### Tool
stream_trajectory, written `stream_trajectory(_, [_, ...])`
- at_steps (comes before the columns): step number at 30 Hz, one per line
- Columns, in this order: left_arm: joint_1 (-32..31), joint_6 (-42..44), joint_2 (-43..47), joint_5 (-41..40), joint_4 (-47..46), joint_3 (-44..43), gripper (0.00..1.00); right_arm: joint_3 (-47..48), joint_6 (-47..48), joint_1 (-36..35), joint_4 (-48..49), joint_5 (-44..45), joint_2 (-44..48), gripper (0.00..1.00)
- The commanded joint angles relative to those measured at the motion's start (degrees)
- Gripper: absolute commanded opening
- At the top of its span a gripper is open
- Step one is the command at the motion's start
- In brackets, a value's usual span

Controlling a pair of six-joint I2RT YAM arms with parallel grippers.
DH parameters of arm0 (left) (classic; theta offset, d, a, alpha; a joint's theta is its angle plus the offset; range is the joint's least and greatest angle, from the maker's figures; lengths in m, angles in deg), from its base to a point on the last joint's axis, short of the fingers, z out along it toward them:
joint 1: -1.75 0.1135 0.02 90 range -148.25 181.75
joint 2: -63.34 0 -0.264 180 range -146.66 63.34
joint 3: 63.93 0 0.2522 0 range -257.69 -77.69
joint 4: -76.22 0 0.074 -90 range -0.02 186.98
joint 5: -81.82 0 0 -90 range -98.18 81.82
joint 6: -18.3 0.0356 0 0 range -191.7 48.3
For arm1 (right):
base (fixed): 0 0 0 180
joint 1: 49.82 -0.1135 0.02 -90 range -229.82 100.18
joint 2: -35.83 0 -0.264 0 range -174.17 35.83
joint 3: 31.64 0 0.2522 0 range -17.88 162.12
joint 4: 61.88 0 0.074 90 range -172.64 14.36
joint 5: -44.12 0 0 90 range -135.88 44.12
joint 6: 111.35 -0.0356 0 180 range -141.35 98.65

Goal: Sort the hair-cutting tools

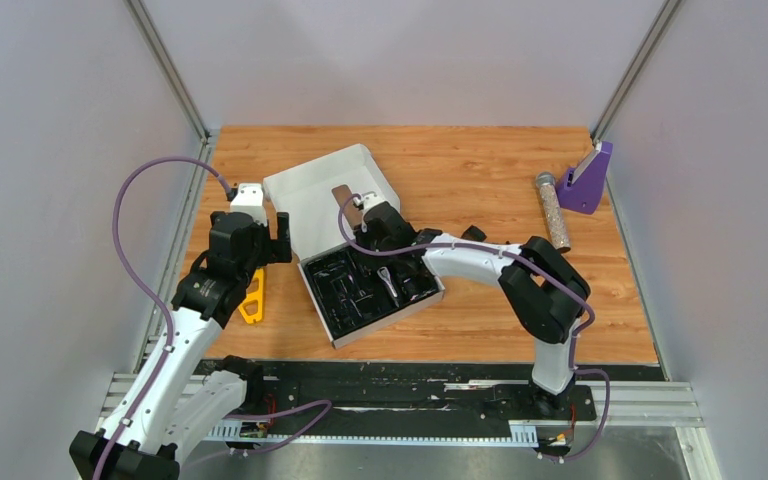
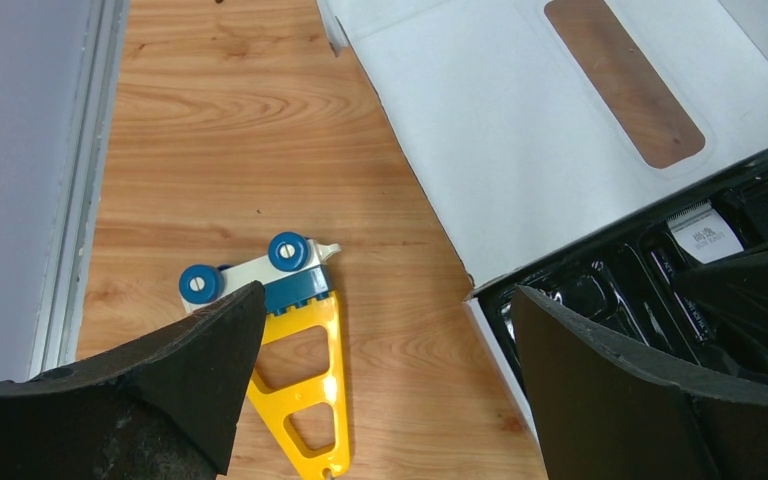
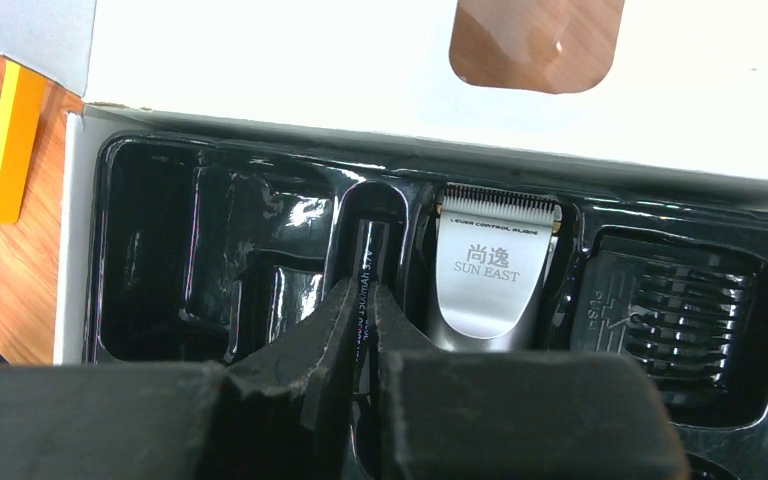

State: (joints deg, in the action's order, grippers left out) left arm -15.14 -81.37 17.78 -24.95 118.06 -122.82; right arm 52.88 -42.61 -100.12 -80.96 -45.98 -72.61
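Observation:
An open white box holds a black moulded tray [image 1: 332, 303], also in the right wrist view [image 3: 150, 260]. The clipper with its silver blade head [image 3: 495, 270] lies in a middle slot and shows from above [image 1: 388, 280]. A black comb guard [image 3: 675, 315] sits in the slot to its right. My right gripper [image 3: 365, 300] is shut on the thin black stick [image 3: 370, 260], which lies along a narrow slot left of the clipper. A stubby black piece [image 1: 473, 234] lies on the table right of the box. My left gripper [image 2: 385, 330] is open and empty, above the table left of the box. The coiled cord is out of view.
A yellow triangular piece [image 2: 305, 385] with a white and blue wheeled part [image 2: 260, 270] lies under my left gripper, left of the box. The white box lid [image 1: 315, 190] lies open at the back. A glittery silver cylinder [image 1: 554, 210] and a purple stand [image 1: 587, 180] stand at the back right.

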Motion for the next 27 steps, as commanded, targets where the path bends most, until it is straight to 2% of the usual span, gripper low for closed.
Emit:
stream_trajectory(1, [-0.08, -0.04, 0.23, 0.12, -1.26, -1.19, 1.00, 3.20, 3.00, -0.52, -2.02, -1.47, 0.78, 0.13])
stream_trajectory(4, [-0.08, -0.08, 0.05, 0.14, -1.27, -1.12, 1.00, 3.68, 4.43, -0.43, -2.85, -0.54, 4.56, 0.27])
stream_trajectory(8, [-0.08, -0.08, -0.09, -0.26, -1.06, -1.19, 1.00, 2.34, 6.56, 1.13, -5.00, 4.45, 10.76, 0.57])
stream_trajectory(15, [-0.08, -0.08, 0.33, -0.45, -0.98, -1.28, 1.00, -3.58, 6.31, 10.17, -13.58, 13.57, 21.25, 0.88])
stream_trajectory(17, [-0.06, -0.13, 0.38, -0.45, -1.00, -1.28, 1.00, -6.65, 4.94, 13.10, -14.81, 15.89, 24.52, 0.93])
stream_trajectory(23, [-0.08, -0.17, 0.38, 0.17, -1.00, -1.33, 1.00, -12.66, 2.59, 20.64, -19.16, 18.00, 31.88, 0.90])
stream_trajectory(27, [-0.07, -0.32, 0.66, 0.67, -0.92, -1.37, 1.00, -14.37, 2.59, 27.52, -21.12, 15.46, 32.85, 1.00])
